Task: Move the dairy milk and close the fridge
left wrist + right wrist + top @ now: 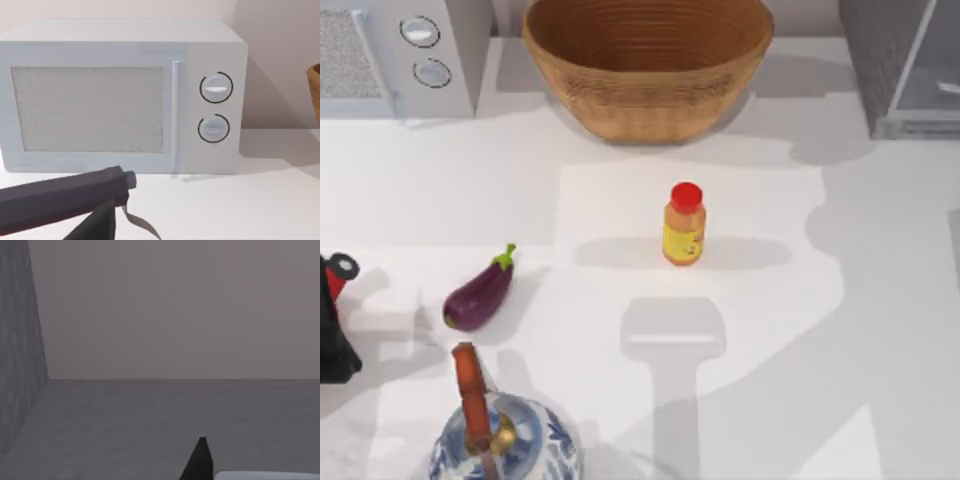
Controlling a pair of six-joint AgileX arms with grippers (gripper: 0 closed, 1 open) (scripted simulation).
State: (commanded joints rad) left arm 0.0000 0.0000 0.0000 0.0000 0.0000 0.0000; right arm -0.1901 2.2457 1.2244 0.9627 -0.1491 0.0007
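As the fridge stands open, right gripper seemingly inside

The top view looks down at a slant on the white counter from well above, taking in the light grey microwave with two round knobs at the far left, the woven brown basket at the far middle and the speckled dark grey fridge at the far right. The left wrist view sits low and close, facing the microwave front level across the counter; it shares these and the basket's edge with the top view. The right wrist view looks from very near into a grey interior, with a speckled grey wall and flat floor.
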